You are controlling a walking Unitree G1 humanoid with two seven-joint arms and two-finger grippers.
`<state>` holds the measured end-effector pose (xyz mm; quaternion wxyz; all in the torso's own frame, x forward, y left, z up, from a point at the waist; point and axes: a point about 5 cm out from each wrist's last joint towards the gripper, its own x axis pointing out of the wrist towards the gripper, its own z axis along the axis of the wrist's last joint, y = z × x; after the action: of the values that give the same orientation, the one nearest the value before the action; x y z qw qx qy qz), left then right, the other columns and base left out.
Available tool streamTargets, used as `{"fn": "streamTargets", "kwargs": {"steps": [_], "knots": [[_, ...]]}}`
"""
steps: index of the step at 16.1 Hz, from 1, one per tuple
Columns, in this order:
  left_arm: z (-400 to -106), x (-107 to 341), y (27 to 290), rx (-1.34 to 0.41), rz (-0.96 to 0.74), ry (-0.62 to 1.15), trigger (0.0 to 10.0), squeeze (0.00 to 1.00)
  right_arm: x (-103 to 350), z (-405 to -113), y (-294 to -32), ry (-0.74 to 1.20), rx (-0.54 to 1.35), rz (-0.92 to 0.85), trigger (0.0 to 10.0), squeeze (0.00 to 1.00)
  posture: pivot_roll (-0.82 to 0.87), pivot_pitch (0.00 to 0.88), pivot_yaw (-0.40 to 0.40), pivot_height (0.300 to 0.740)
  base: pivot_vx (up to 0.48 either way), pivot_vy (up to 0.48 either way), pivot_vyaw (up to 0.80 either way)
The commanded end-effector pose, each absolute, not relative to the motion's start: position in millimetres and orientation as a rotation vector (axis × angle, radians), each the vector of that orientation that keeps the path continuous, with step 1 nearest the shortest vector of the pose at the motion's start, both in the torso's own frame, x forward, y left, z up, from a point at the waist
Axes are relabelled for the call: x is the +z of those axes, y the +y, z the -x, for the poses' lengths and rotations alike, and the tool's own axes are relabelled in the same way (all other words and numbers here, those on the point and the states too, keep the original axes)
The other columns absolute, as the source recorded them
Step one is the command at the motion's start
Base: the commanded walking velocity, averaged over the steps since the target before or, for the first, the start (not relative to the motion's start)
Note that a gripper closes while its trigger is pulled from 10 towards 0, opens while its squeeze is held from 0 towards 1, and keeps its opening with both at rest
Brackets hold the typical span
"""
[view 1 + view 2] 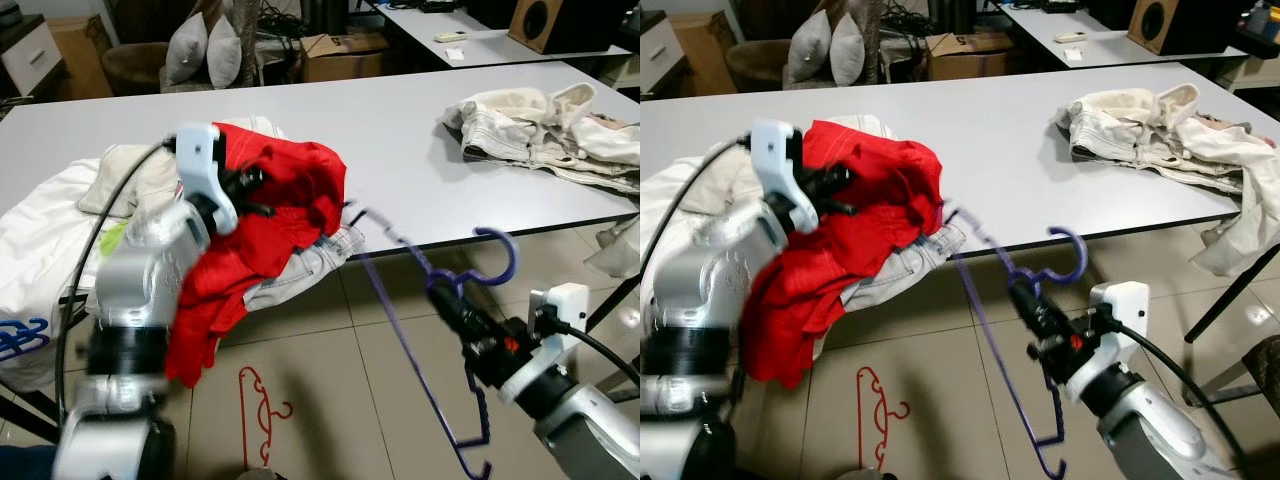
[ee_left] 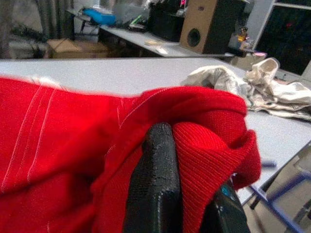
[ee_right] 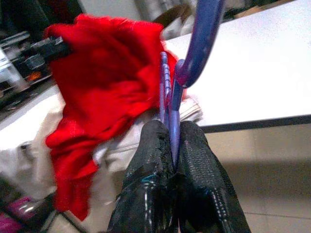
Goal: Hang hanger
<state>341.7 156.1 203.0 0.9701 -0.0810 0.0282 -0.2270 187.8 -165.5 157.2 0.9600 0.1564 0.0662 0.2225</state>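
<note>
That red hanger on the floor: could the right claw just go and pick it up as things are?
Probably not. The right claw is shut on the purple hanger, so it has no free grip. The red hanger lies low on the floor toward the robot's left, below the hanging red garment.

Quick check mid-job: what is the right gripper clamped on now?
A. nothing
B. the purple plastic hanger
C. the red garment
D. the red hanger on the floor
B: the right gripper has its black fingers shut on the neck of the purple plastic hanger, just below its hook.
</note>
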Motion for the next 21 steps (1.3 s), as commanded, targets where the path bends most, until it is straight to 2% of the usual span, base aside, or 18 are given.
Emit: {"fn": "streamTargets", "kwargs": {"steps": [1,2,7,8,9,11,14,17,21], "knots": [[-337.9,204.8,159.3,-0.401,0.171,0.056,2.7,0.00,159.9,-191.6,-160.0,0.108,0.424,-0.294,10.0,0.00,-0.03,0.000,0.050,0.740,0.000,0.000,0.00],[-335.9,202.8,160.4,-0.343,0.156,0.063,9.8,0.00,160.2,-194.2,-153.9,0.101,0.429,-0.283,10.0,0.00,-0.03,0.000,0.048,0.740,0.000,0.000,0.00],[-332.4,205.7,151.4,-0.262,0.248,-0.040,10.0,0.00,158.9,-199.4,-146.3,0.093,0.435,-0.285,10.0,0.00,-0.02,0.000,0.050,0.740,0.000,0.000,0.00],[-329.8,207.7,149.2,-0.180,0.219,-0.115,10.0,0.00,158.9,-201.1,-145.3,0.087,0.424,-0.289,10.0,0.00,-0.02,0.000,0.049,0.740,0.000,0.000,0.00],[-328.4,205.4,146.3,-0.149,0.263,-0.100,10.0,0.00,158.5,-202.1,-143.7,0.088,0.425,-0.292,10.0,0.00,-0.02,0.000,0.049,0.740,0.000,0.000,0.00],[-318.8,209.4,127.4,-0.407,0.183,-0.058,10.0,0.00,153.6,-203.7,-138.6,0.141,0.466,-0.295,10.0,0.00,-0.02,0.000,0.043,0.740,0.000,0.000,0.00],[-328.5,216.3,121.7,-0.446,0.018,-0.075,10.0,0.00,151.3,-214.1,-127.3,0.182,0.584,-0.289,10.0,0.00,-0.02,0.000,0.036,0.740,0.000,0.000,0.00],[-329.3,228.6,117.6,-0.540,-0.042,-0.078,10.0,0.00,148.6,-238.3,-115.9,0.186,0.648,-0.318,10.0,0.00,-0.01,0.000,0.034,0.740,0.000,0.000,0.00],[-337.8,227.6,120.3,-0.509,-0.070,-0.073,10.0,0.00,142.6,-254.8,-106.9,0.246,0.729,-0.272,10.0,0.00,0.02,0.000,0.009,0.740,0.000,0.000,0.00]]}}
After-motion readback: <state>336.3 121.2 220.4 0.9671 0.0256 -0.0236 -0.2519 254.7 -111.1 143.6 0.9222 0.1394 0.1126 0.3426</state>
